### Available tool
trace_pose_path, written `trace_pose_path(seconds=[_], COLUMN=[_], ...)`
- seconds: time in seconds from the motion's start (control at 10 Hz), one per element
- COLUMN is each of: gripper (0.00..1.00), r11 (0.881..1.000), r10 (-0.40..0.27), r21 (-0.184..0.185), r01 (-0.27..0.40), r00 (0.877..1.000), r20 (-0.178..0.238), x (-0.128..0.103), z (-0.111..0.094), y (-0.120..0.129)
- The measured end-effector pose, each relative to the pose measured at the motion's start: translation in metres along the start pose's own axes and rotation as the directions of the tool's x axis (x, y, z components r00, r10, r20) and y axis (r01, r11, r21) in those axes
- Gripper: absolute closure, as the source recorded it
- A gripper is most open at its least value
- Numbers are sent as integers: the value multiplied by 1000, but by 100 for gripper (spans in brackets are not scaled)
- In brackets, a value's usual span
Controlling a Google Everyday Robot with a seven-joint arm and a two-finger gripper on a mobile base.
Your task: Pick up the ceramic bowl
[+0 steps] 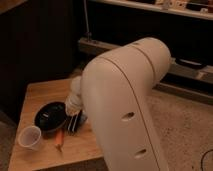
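Since you cannot tell whether your hand point(74, 120) is open or closed at the rim of the ceramic bowl point(49, 116), near the tabletop's point(45, 90) front left corner, a lift may let that glossy rim slip onto the plastic cup point(29, 138).

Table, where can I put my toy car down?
Bare wood on the table lies behind the bowl, toward the far left corner. The near side is crowded: cup, orange stick, black ribbed thing, and the end effector at the bowl's right rim.
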Motion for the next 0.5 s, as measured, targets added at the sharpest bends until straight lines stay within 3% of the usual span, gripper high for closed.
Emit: trace_pose_path(seconds=[0.2,0.5], gripper=[82,53], r11=[1000,1000], r10=[3,-5], r21=[2,-3], r01=[-3,5], r00=[1000,1000], r20=[-1,4], x=[0,0], z=[0,0], y=[-3,1])
